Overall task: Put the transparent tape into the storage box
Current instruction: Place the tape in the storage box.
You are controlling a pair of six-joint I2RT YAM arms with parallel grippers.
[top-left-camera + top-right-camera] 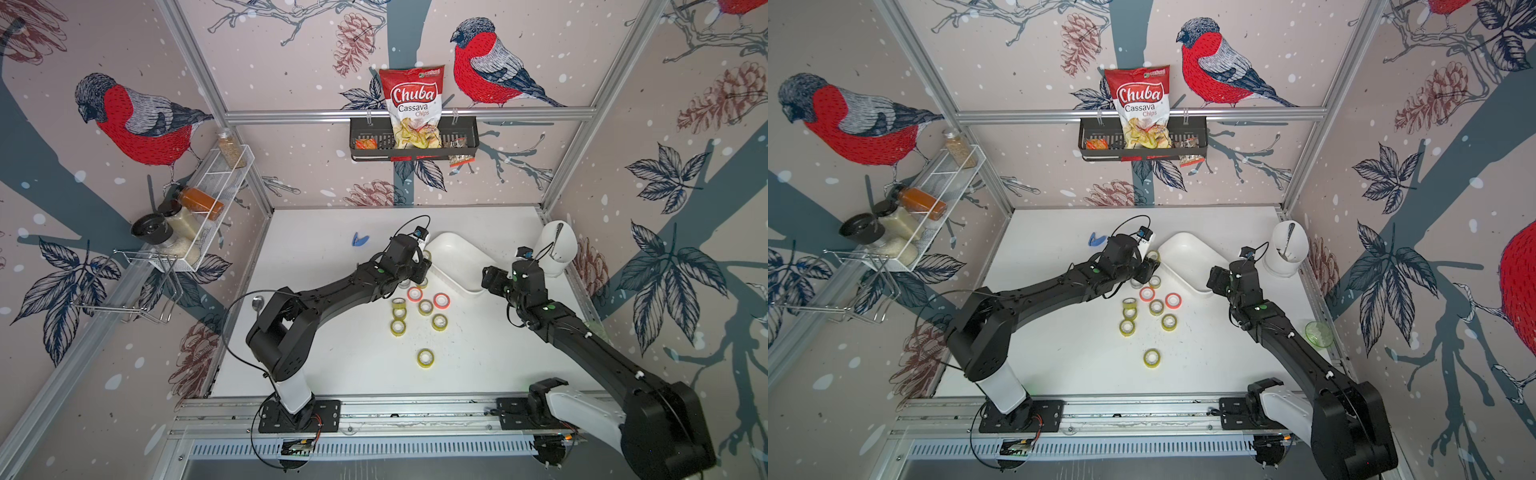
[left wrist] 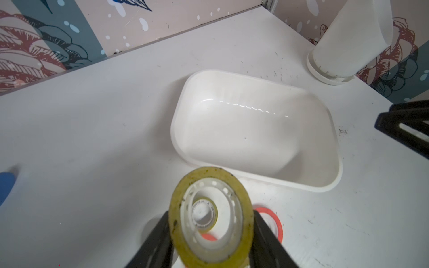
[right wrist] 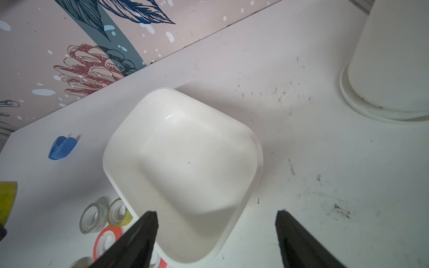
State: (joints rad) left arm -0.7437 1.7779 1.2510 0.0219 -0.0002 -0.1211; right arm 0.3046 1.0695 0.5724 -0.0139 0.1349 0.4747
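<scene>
A yellowish transparent tape roll (image 2: 209, 174) is clamped upright between the two black fingers of my left gripper (image 2: 211, 215), which is shut on it. It hangs just off the near left edge of the storage box (image 2: 255, 134). In a top view the held roll (image 1: 1153, 254) shows beside the box (image 1: 1187, 257). The box (image 1: 457, 257) is shallow, white and empty. My right gripper (image 3: 217, 214) is open with nothing in it, over the box's (image 3: 185, 167) near right corner. Several more yellowish rolls (image 1: 425, 307) lie on the table in front of the box.
Two orange-red rolls (image 1: 414, 294) (image 1: 441, 300) lie among the yellowish ones. A tall white holder (image 1: 557, 249) stands at the back right, a blue clip (image 1: 360, 240) at the back left, and a green glass bowl (image 1: 1318, 333) by the right edge. A black basket (image 1: 413, 143) hangs on the back wall.
</scene>
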